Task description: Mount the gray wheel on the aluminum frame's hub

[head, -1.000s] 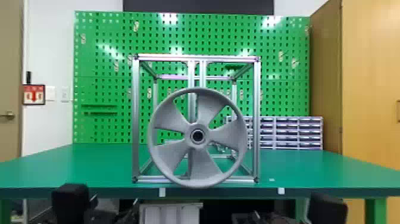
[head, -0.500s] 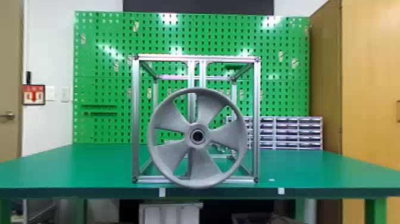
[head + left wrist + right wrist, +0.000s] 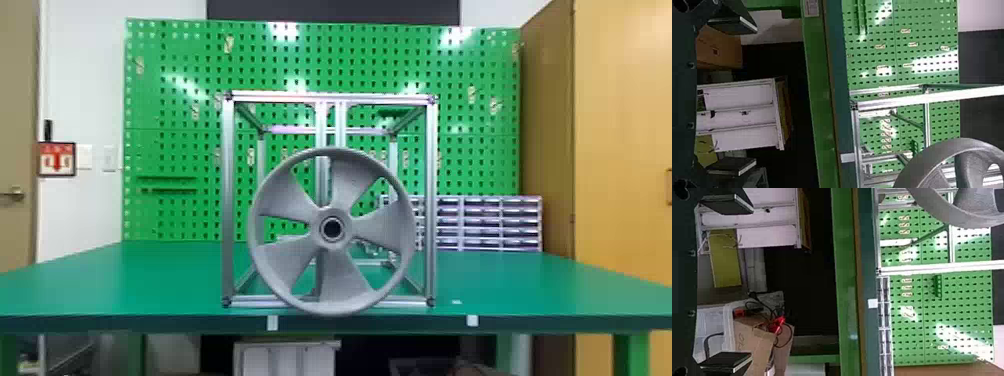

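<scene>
My left gripper [image 3: 752, 96] and right gripper [image 3: 751, 284], both wide: if unseated, press gray wheel [image 3: 333, 212] squarely, nine and three o'clock.

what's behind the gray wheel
Through the gaps in the gray wheel you can see parts of the aluminum frame, green table and pegboard. It covers whatever lies directly behind its solid parts, so I can't make out what's behind the hub.
</scene>
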`<state>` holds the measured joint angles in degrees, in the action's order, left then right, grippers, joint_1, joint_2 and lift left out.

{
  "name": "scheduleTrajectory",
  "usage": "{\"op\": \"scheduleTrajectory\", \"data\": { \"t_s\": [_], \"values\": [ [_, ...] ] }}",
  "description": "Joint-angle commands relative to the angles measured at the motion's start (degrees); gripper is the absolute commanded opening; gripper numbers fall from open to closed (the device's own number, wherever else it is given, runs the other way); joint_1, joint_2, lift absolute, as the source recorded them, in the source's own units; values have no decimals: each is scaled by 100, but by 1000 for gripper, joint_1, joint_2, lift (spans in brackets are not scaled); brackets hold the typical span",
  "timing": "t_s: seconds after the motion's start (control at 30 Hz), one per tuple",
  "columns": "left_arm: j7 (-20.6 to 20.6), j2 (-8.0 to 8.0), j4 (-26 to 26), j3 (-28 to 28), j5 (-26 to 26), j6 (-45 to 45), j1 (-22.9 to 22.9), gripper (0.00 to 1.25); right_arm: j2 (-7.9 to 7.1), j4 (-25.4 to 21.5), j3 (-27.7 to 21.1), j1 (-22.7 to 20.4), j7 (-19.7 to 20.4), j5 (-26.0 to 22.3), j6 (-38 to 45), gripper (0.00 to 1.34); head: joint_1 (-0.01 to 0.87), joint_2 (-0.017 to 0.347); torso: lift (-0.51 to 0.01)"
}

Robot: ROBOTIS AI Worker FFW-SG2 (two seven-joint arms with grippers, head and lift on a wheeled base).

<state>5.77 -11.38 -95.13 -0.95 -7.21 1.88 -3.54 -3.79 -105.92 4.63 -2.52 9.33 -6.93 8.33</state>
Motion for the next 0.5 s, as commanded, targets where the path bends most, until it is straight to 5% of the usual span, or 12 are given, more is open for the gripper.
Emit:
{"op": "scheduleTrajectory", "data": {
  "t_s": [0.0, 0.47],
  "values": [
    [12, 66, 240, -45, -26, 366, 82, 1141, 53, 264, -41, -82, -63, 16, -411, 1339, -5, 6, -499],
    [83, 83, 390, -10, -78, 489, 108, 1141, 89, 511, -85, -91, -212, 7, -578, 1339, -5, 6, -499]
  ]
}}
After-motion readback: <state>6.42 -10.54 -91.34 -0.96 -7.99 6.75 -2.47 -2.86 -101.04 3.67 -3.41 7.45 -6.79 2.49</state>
